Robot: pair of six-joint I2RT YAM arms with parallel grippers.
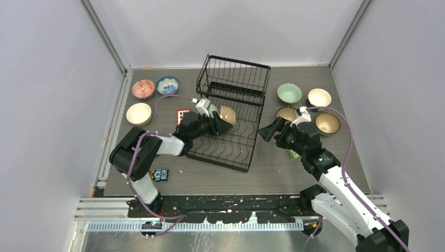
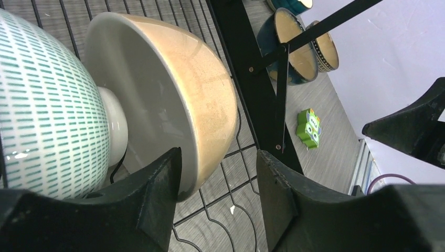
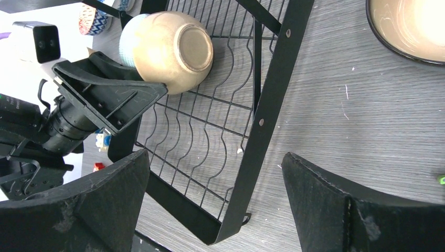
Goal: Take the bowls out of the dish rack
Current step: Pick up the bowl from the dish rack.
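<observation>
Where the flat slotted tray of the dish rack (image 1: 225,149) runs toward the arms, a tan bowl (image 2: 210,100) stands on its edge between the wires. Its axis lies roughly level with the bench (image 1: 273,168), the foot ring turned toward the right arm and the mouth turned away from it. A green-dashed bowl (image 2: 42,105) stands on edge just beside it, its foot tucked into the tan bowl's white inside.

The left arm reaches low across the tray's left side with its forearm nearly level. The left gripper (image 2: 219,157) straddles the tan bowl's lower rim. One of its fingers (image 2: 152,205) sits at the mouth side against the rim. The other stands outside the wall with rack wire showing in the gap, so the fingers are parted and not pinching.

The right arm bends up from its base and leans toward the tray's right edge. The right gripper (image 3: 215,157) hangs there with its fingers spread wide, holding nothing.

Mouth-up on the bench right of the rack sit a pale green bowl (image 1: 289,93), a white bowl (image 1: 319,97) and two dark bowls (image 1: 327,123). To the left sit a red patterned bowl (image 1: 142,88), a blue-and-white bowl (image 1: 167,85) and a cream bowl (image 1: 139,113). A red block with white squares (image 1: 182,115) lies just beside the left arm.
</observation>
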